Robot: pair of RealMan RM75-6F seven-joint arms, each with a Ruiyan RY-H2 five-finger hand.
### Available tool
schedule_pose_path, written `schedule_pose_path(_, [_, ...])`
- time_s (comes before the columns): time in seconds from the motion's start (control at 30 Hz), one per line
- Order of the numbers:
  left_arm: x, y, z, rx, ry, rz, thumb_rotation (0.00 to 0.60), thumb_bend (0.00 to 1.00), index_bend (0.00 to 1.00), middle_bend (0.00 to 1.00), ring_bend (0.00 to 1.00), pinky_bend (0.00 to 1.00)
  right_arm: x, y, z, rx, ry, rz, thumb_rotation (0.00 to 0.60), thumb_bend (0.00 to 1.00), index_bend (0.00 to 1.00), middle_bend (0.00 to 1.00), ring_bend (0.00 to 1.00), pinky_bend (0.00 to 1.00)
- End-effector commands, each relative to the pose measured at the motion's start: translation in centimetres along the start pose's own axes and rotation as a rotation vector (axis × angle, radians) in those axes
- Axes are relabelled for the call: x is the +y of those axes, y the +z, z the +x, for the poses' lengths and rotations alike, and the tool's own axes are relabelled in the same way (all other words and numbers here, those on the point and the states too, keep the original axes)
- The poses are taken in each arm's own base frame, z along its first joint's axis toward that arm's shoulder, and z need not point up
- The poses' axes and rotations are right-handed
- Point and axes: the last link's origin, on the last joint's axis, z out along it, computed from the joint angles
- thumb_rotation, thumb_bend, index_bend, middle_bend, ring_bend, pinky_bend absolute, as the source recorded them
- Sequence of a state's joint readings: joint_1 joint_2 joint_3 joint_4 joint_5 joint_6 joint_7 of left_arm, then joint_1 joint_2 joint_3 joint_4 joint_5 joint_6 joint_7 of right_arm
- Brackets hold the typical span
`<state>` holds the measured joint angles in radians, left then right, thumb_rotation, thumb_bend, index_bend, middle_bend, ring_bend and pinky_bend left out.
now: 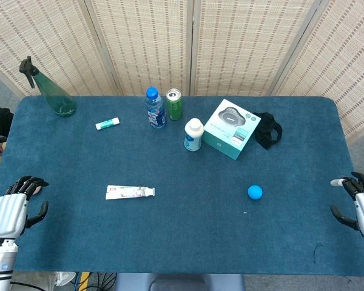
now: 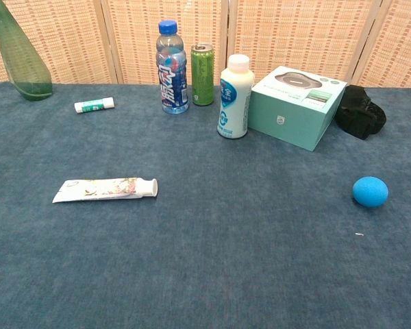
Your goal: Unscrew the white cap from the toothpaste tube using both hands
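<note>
Right robot hand partly cropped

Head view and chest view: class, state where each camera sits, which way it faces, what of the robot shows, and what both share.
Head view: high, looking steeply down on the blue table; left hand and right hand show at the edges, holding nothing.
Chest view: low at the table's near edge, facing across towards the screens; no part of the robot shows.
Shared: toothpaste tube, blue ball, bottles, can, box.
</note>
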<state>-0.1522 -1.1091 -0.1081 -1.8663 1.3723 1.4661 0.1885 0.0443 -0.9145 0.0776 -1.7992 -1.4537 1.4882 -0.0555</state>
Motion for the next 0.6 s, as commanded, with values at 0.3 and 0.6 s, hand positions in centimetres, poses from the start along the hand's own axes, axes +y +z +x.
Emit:
schedule_pose_path(0.3, [0.2, 0.3, -0.1, -0.01, -0.009, -0.015, 0.6, 0.37, 0.31, 0.26, 0.15, 0.21, -0.1, 0.4, 0.9, 0.036, -0.014, 0.009, 0.6, 0.2, 0.37, 0.36, 0.16, 0.23])
schedule_pose_path(0.6, [1.1, 2.0, -0.6, -0.064, -0.035, -0.099, 0.6, 0.35, 0.31, 0.28, 0.15, 0.21, -0.2, 1.2, 2.5, 0.085, -0.038, 0.018, 0.6, 0.2, 0.37, 0.36, 0.16, 0.23])
